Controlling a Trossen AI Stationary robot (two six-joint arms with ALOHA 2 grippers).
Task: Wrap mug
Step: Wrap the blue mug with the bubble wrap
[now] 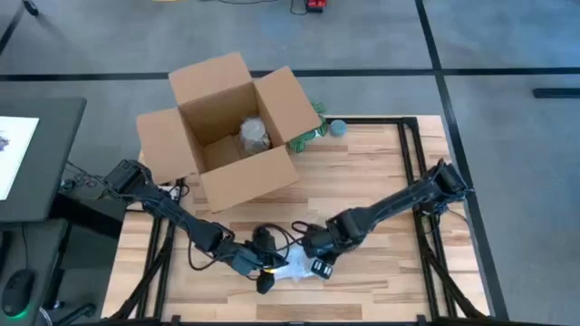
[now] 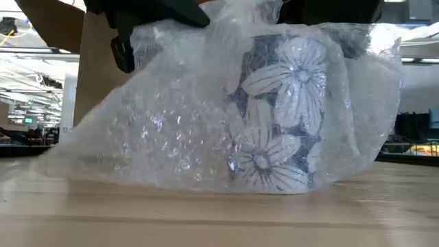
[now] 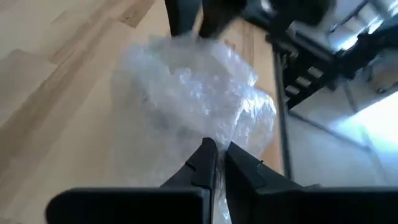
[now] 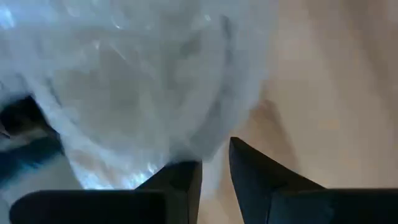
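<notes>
A mug with a blue and white flower pattern stands upright on the wooden table, near its front edge. Clear bubble wrap is draped loosely over and around it, spreading out to one side. In the high view the bundle lies between my two grippers. My left gripper is at its left side and shut on the wrap. My right gripper is at its right side, with a narrow gap between its fingers at the wrap's edge. My left gripper pinches a bunched fold of the bubble wrap between its two fingers, coming from the table's left and slanting down. The wrap rises slack from the table to the hold, and the rest stays draped over the mug. My right gripper stands at the wrap's edge; I cannot tell whether it touches it.
An open cardboard box stands at the table's far left with a bubble-wrapped item inside. Green and blue-grey objects lie beside the box's right flap. The table's right half is bare wood.
</notes>
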